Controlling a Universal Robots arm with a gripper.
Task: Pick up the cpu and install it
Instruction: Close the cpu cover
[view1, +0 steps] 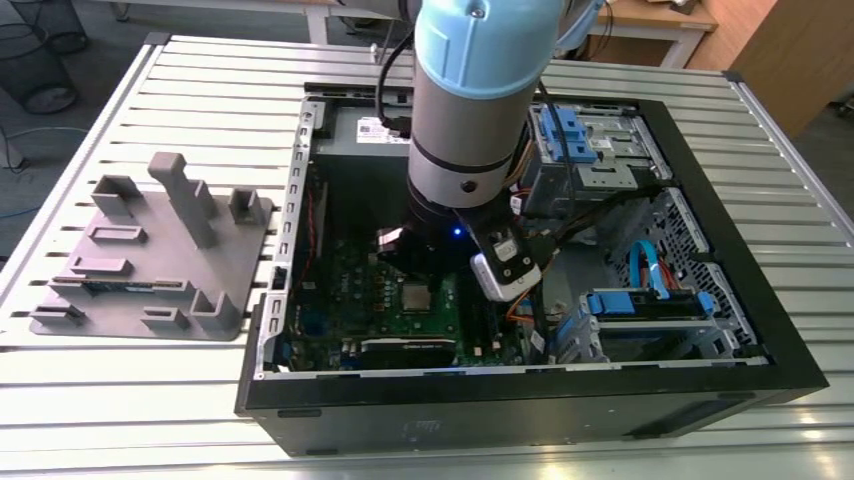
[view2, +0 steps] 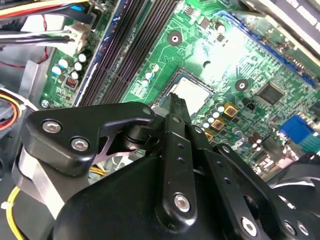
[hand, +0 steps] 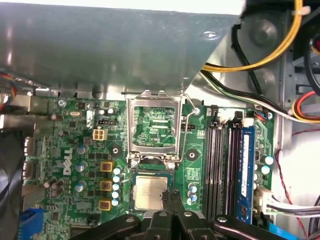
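The cpu (hand: 149, 192) is a small silver-grey square lying flat in its socket on the green motherboard (hand: 85, 150). It also shows in the second wrist view as the cpu (view2: 194, 94), and in the exterior view as the cpu (view1: 416, 296) low inside the case. My gripper (hand: 170, 196) hangs just over one edge of the chip, fingers drawn together with nothing between them. The black fingertips (view2: 176, 104) hover at the socket's rim. I cannot tell whether they touch the chip. The socket's metal load plate (hand: 153, 120) stands flipped open beside it.
The open black computer case (view1: 747, 300) lies on a slatted metal table. Memory slots (hand: 222, 160), cables (hand: 260, 55) and blue drive brackets (view1: 641, 305) crowd around the socket. A grey plastic tray (view1: 147, 265) with upright posts sits at the exterior view's left.
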